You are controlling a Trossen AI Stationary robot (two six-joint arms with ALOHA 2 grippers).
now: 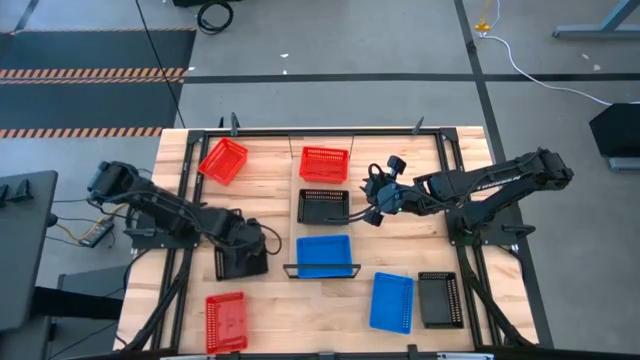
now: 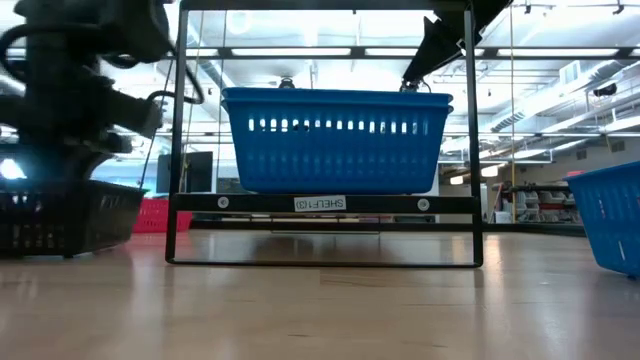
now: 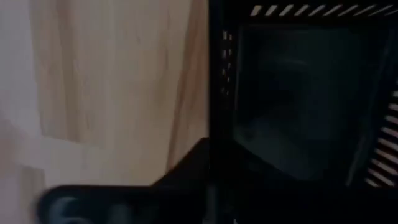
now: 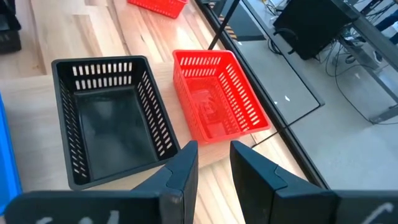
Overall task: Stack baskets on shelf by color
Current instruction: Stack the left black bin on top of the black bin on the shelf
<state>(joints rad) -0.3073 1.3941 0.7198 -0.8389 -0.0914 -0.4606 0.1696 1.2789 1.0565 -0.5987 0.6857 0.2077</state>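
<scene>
Red baskets (image 1: 324, 163), blue baskets (image 1: 324, 254), black baskets (image 1: 323, 206).

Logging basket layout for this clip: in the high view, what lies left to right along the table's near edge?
Red mesh plastic basket → blue mesh plastic basket → black mesh plastic basket.

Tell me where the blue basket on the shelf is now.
In the high view, the blue basket sits on the shelf at table centre, just below a black basket.
</scene>
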